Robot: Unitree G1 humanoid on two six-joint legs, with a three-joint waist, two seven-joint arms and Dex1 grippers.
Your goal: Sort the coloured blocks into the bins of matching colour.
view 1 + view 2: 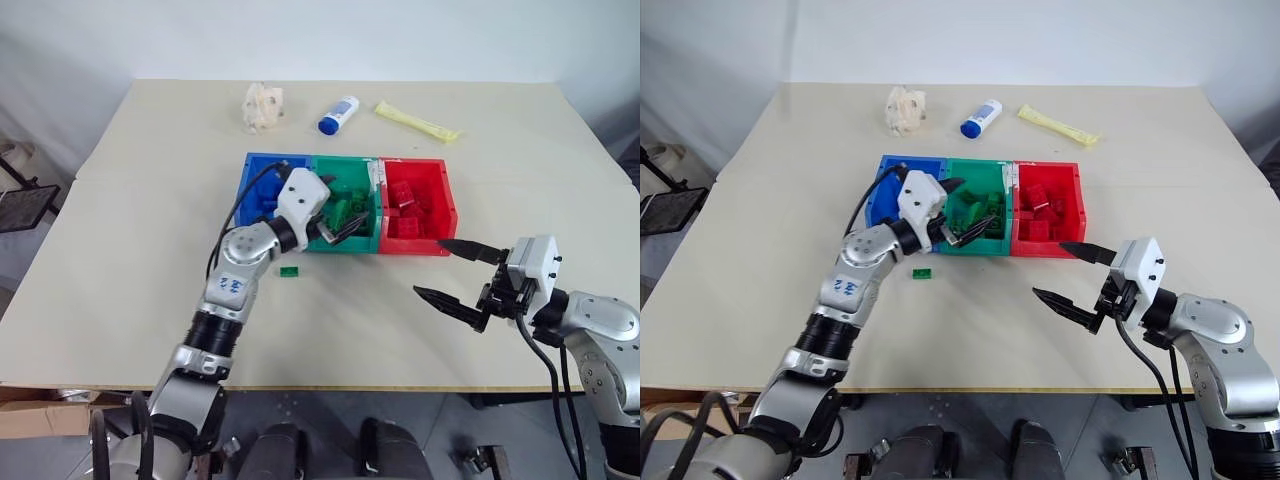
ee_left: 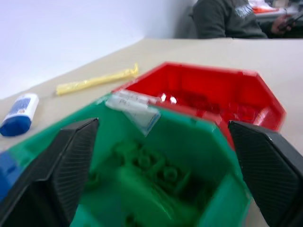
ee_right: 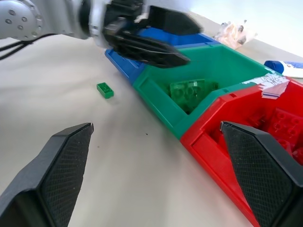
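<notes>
Across a pale tabletop [image 1: 120, 300] set against a white wall, we read the scene from our left. Our left gripper [image 1: 330, 222] hangs over the green bin [image 1: 366, 240], its two black fingers [image 2: 61, 165] spread wide with nothing between them; that stance above a heap of green bricks [image 3: 189, 91] suggests a drop point for a block of that colour. Just short of the bins, on bare table near the blue bin [image 1: 258, 165], one small green brick [image 1: 289, 270] lies alone, apart from both grippers; we judge it the piece left to collect. Blue, green and red boxes sit joined in a row so each colour has its own place, and the red bin [image 1: 444, 195] holds red bricks [image 1: 405, 200]. Farther right, our right gripper [image 1: 458, 272] waits over open table in front of the red bin, fingers parted and empty, apparently held back out of the way. Beyond the bins lie a crumpled wrapper [image 1: 263, 106], a white bottle [image 1: 339, 114] and a yellow packet [image 1: 416, 121], none part of the sorting.
</notes>
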